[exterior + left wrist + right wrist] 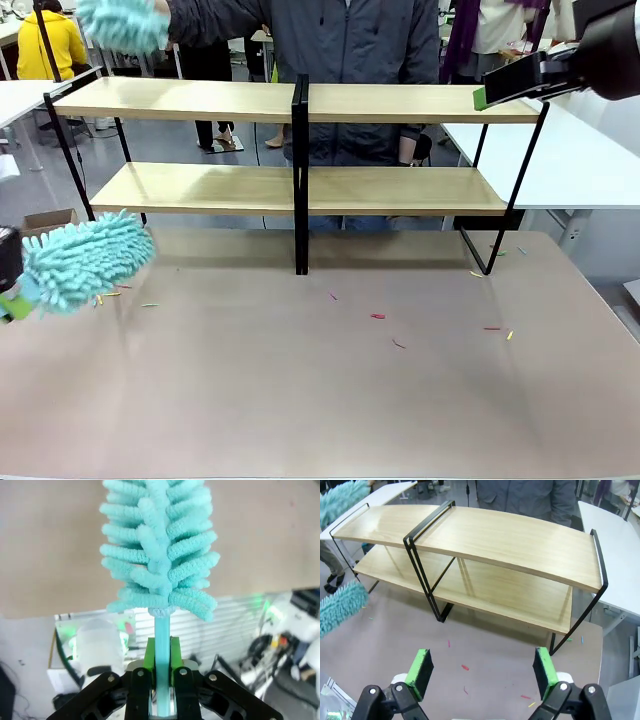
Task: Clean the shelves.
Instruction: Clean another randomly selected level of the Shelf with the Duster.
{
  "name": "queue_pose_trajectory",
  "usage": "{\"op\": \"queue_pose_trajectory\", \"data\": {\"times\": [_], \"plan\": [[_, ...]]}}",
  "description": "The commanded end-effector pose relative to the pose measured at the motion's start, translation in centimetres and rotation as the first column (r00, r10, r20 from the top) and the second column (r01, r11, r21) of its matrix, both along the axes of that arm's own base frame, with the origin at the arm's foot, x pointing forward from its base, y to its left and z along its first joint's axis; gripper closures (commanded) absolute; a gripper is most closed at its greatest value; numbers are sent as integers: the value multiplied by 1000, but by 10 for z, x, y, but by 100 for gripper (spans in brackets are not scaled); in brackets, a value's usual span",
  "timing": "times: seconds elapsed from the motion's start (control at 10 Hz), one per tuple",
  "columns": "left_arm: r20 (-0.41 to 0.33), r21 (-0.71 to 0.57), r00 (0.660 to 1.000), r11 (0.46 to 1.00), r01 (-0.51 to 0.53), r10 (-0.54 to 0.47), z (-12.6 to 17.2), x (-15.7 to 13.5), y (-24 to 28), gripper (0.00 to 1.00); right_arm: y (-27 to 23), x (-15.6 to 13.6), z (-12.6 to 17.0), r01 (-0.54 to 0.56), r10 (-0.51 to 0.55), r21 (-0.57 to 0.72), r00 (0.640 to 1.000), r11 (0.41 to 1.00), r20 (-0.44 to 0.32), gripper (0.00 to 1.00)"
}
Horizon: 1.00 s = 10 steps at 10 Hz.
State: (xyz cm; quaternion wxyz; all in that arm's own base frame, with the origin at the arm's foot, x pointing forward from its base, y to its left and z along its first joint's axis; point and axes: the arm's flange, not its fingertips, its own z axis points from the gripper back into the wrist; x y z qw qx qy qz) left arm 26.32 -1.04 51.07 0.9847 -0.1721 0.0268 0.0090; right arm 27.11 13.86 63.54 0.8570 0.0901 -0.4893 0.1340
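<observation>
The shelves stand across the far half of the brown table, two light wooden boards in a black frame with a central post. My left gripper sits at the table's left edge, shut on the thin handle of a fluffy teal duster, whose head hangs just above the tabletop, left of the lower board. My right gripper hovers open and empty by the top board's right end. A person behind the shelves holds a second teal duster above the top board's left end.
Small coloured scraps lie scattered on the brown table in front of the shelves. White tables flank both sides. A cardboard box sits on the floor at the left.
</observation>
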Motion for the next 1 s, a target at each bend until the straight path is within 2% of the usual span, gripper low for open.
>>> {"op": "queue_pose_trajectory", "data": {"times": [0.0, 0.1, 0.2, 0.3, 0.4, 0.5, 0.6, 0.7, 0.8, 0.9], "plan": [[-67, -15, 979, 981, 193, -194, -24, -26, 20, 87, 0, 0, 1, -1, 1, 4, 1000, 1000, 1, 0], [-77, -59, 927, 930, 364, -368, -21, -32, 30, 87, 0, 0, 1, -1, 1, 4, 1000, 1000, 1, 0], [-56, -114, 851, 850, 515, -523, -18, -35, 38, 87, 0, 0, 1, -1, 1, 4, 1000, 1000, 1, 0], [6, -166, 765, 754, 636, -644, -15, -34, 44, 87, 0, 0, 1, -1, 1, 4, 1000, 1000, 1, 0], [101, -229, 674, 642, 731, -732, -11, -26, 49, 87, 0, 0, 1, -1, 1, 4, 1000, 1000, 1, 0], [274, -272, 479, 410, 871, -834, -11, -17, 63, 87, 0, 0, 1, -1, 1, 4, 1000, 1000, 1, 0], [392, -251, 346, 263, 932, -852, -11, -10, 70, 87, 0, 0, 1, -1, 1, 4, 1000, 1000, 1, 0], [458, -299, 423, 313, 901, -782, -9, 5, 73, 87, 0, 0, 1, -1, 1, 4, 1000, 1000, 1, 0], [237, -187, 572, 541, 820, -785, -14, -24, 51, 87, 0, 0, 1, -1, 1, 4, 1000, 1000, 1, 0], [237, -187, 572, 541, 820, -785, -14, -24, 51, 87, 0, 0, 1, -1, 1, 4, 1000, 1000, 1, 0]]}}
